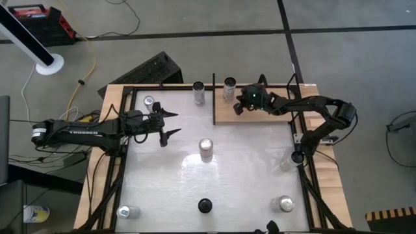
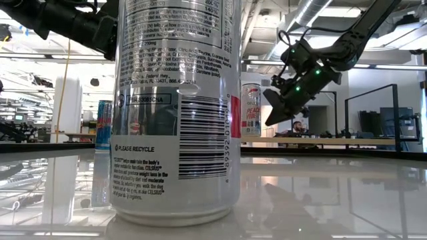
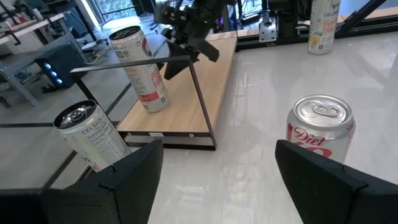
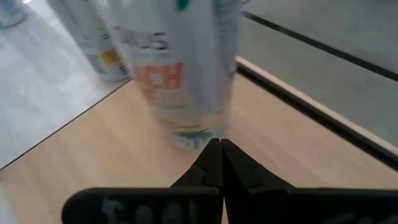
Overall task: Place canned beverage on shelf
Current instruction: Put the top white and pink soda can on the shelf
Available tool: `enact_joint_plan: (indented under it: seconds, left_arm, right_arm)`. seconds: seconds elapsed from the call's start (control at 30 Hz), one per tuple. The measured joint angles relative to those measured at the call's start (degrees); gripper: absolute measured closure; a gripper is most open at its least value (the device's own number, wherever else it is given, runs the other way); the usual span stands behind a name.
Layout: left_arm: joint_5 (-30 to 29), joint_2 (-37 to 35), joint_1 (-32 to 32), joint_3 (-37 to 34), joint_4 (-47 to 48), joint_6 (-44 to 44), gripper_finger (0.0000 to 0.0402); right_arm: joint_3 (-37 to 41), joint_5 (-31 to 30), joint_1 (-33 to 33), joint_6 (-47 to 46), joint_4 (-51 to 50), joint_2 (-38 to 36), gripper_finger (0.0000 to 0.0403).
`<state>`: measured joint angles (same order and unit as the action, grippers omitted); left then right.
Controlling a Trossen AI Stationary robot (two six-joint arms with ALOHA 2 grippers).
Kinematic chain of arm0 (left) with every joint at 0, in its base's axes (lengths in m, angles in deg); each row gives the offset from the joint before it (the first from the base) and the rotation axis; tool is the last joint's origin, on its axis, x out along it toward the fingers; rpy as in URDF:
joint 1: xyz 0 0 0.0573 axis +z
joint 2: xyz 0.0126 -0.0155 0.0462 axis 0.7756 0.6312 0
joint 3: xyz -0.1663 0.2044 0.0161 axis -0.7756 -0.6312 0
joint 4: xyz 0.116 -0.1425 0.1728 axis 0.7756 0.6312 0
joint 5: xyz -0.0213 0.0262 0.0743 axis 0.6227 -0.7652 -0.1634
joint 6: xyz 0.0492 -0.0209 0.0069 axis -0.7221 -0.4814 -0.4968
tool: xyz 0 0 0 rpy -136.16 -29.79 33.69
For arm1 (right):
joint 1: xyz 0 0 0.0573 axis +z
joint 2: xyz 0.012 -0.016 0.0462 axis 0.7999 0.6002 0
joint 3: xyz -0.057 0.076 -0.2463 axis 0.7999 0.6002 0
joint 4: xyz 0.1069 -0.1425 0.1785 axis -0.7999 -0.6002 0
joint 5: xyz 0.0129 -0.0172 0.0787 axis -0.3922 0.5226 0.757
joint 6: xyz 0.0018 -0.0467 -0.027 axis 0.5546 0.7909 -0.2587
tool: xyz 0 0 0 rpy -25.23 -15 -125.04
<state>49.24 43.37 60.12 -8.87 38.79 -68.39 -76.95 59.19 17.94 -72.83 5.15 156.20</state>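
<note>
Can (image 4: pixel 193 68) stands just beyond right hand (image 4: pixel 219 149).

I see a grey concrete floor (image 1: pixel 195 19) around my table, crossed by dark seam lines. A white fan stand (image 1: pixel 49 64) sits at one corner beside a red case (image 1: pixel 36 16). Beyond, exposed ceiling ducts (image 2: pixel 313 13), bright windows (image 2: pixel 40 80), and desks (image 2: pixel 320 141).
</note>
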Motion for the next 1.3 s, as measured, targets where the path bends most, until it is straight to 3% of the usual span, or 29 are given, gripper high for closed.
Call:
enact_joint_plan:
  seconds: [0.8, 1.3]
  left_arm:
    - [0.01, -0.01, 0.0, 0.0, 0.26, 0.02, 0.0106]
    - [0.02, 0.0, 0.0, 0.0, 1.38, 0.15, 0.0106]
  right_arm:
    - [-0.02, -0.06, -0.22, 0.07, 6.54, 0.0, 0.0385]
    - [-0.03, 0.13, 3.33, 0.04, 9.34, 0.0, 0.0385]
